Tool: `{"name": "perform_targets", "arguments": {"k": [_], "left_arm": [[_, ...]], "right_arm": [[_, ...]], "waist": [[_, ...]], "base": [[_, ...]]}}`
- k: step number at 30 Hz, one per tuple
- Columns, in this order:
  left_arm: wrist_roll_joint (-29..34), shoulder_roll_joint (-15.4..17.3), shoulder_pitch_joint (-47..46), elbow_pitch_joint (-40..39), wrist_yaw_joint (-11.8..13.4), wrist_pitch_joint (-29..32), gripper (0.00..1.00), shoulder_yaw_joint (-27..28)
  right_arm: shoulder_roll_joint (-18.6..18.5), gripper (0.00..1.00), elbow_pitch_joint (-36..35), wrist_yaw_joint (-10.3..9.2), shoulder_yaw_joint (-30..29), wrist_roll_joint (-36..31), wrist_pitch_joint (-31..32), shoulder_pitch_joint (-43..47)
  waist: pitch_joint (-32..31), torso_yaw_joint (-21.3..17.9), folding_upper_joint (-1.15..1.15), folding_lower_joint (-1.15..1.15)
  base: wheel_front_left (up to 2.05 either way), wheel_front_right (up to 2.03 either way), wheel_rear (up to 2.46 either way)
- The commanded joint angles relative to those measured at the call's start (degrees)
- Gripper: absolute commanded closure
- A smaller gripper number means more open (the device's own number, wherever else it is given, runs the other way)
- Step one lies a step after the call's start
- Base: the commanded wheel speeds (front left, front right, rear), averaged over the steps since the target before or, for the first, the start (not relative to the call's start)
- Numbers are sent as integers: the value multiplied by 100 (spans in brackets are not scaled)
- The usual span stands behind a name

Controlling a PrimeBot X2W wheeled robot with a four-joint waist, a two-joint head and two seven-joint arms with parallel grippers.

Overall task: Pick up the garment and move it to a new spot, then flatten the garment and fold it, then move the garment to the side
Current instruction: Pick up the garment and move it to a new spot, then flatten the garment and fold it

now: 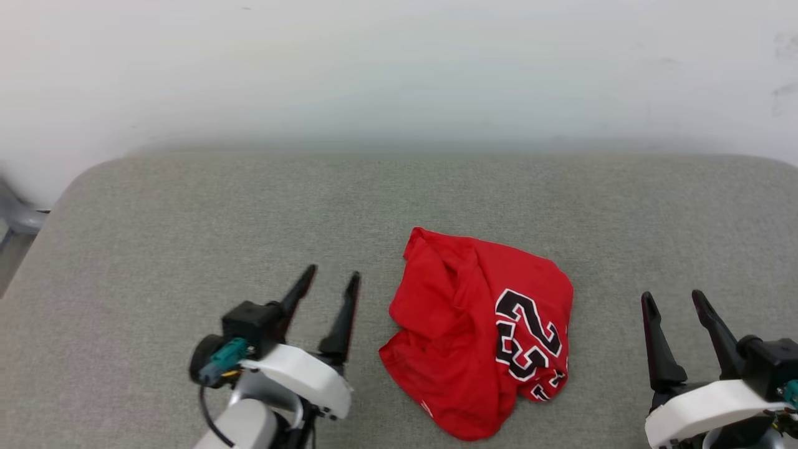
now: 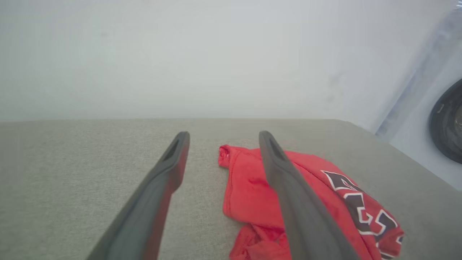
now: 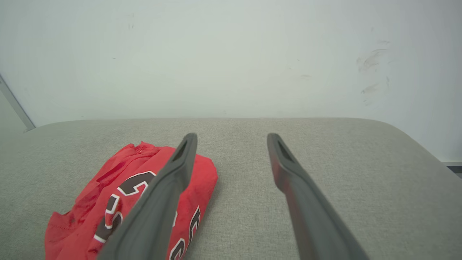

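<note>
Both spread wide, empty: left hand [image 1: 332, 272], right hand [image 1: 672, 295] flank crumpled garment [image 1: 474, 330].

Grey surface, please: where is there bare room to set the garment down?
Free: the wide strip of grey surface between the garment and the wall; also the stretch between garment and right tool. Tighter: the gap between left tool and garment.
</note>
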Motion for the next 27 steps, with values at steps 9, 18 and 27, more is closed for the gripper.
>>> {"name": "perform_targets", "arguments": {"k": [9, 18, 27], "left_arm": [[500, 403, 571, -557, 275, -14, 0, 927], [728, 473, 1035, -748, 249, -15, 0, 1250], [802, 398, 1138, -781, 204, -15, 0, 1330]], "right_arm": [[3, 0, -123, -2, -42, 7, 81, 256], [2, 0, -171, -2, -35, 54, 126, 412], [2, 0, -197, -2, -24, 64, 124, 450]], "waist": [[-77, 153, -1, 0], [-97, 53, -1, 0], [-77, -43, -1, 0]], "base": [[0, 0, 0], [0, 0, 0], [0, 0, 0]]}}
